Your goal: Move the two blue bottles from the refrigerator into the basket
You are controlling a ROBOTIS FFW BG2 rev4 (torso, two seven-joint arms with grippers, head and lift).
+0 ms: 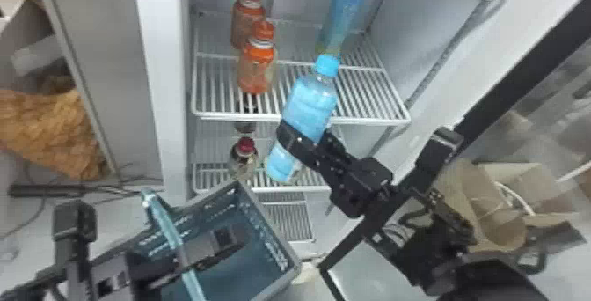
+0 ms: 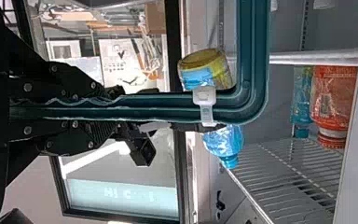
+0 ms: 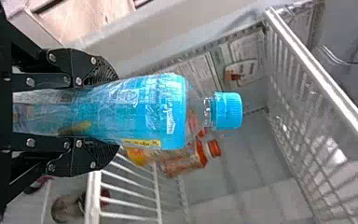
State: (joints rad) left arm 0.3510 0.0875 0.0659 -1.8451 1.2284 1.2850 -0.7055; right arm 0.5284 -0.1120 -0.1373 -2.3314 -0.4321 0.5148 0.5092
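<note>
- Right hand [image 1: 308, 139]: closed around one blue bottle [image 1: 310, 104] at the shelf [image 1: 373, 121]; second blue bottle [image 1: 343, 18] stands behind.
- Left hand [image 2: 114, 108]: clamped on basket handle [image 2: 168, 106].
- Clear the shelf edge, lower inside the basket [image 1: 269, 223], then release.

Near the clock's centre in the head view, the blue-capped cylindrical plastic bottle [image 1: 308, 106] has glossy, wrinkled film over it; the one at one o'clock [image 1: 345, 7] looks glossy too. The black metal-screwed right gripper [image 1: 304, 134] looks mostly matt. Toward twelve, the white slatted wire shelf [image 1: 220, 115] is smooth and lightly shiny. At seven, the rectangular teal basket [image 1: 270, 224] is hard plastic, its smooth curved handle [image 2: 254, 46] softly glossy. At four, creased brown paper-like packaging [image 1: 492, 205] looks matt
</note>
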